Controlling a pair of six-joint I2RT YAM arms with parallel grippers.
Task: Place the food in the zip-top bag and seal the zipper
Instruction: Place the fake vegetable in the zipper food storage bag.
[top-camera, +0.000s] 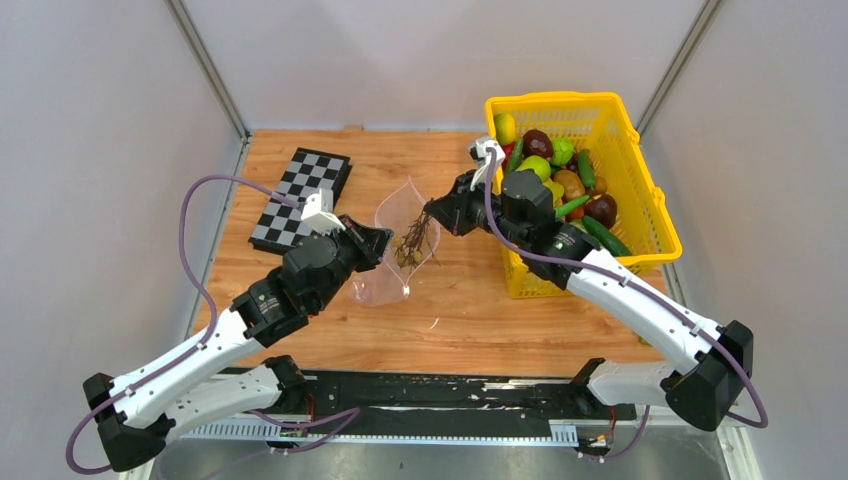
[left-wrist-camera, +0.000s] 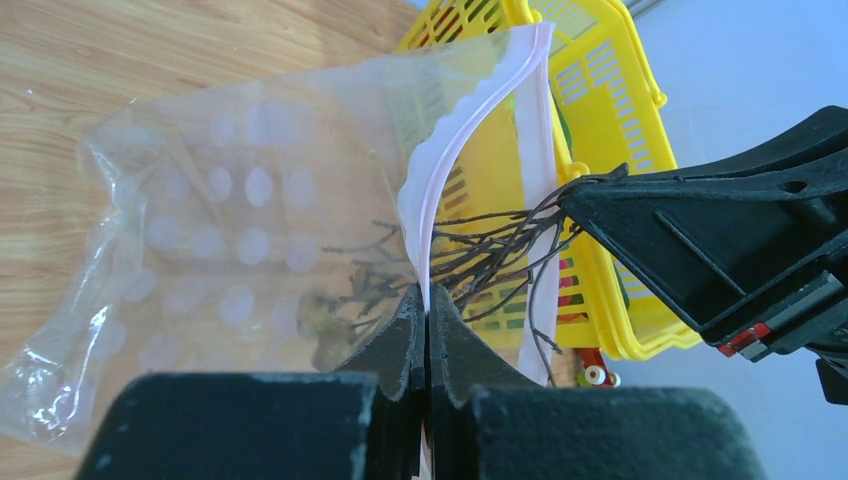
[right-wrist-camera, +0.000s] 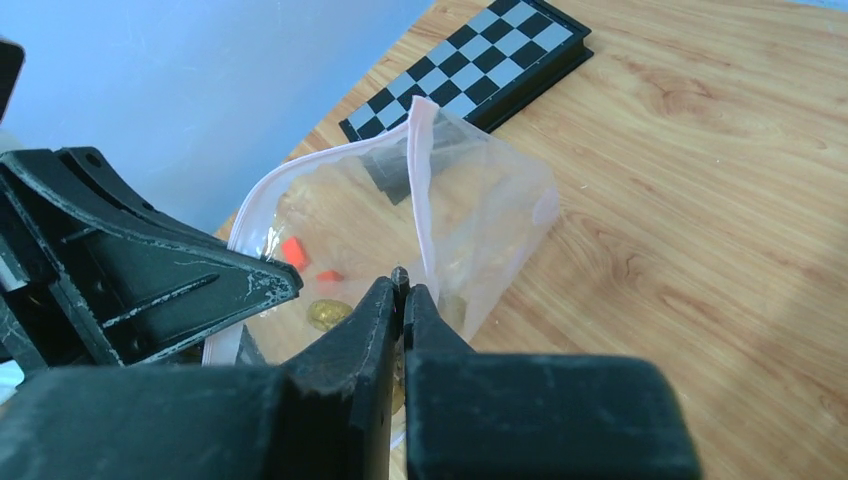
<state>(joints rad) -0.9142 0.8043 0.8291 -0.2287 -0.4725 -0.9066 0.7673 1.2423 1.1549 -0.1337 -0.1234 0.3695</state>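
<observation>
Plainly crinkled, the clear zip-top bag (left-wrist-camera: 230, 230) gapes open.

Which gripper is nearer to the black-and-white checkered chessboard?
Left. The left gripper is close beside the black-and-white checkered chessboard; the right gripper, holding a brown twiggy stem, is farther right, across the clear plastic bag.

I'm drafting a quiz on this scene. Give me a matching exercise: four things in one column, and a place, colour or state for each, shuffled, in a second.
Things:
1. chessboard
2. basket
3. bag
4. twigs

Descriptions:
a. pinched at its mouth edge by the left gripper
b. lying flat, left of the bag in the top view
c. held by the right gripper at the bag's mouth
d. yellow, filled with fruit

Pairs: 1-b, 2-d, 3-a, 4-c
</observation>
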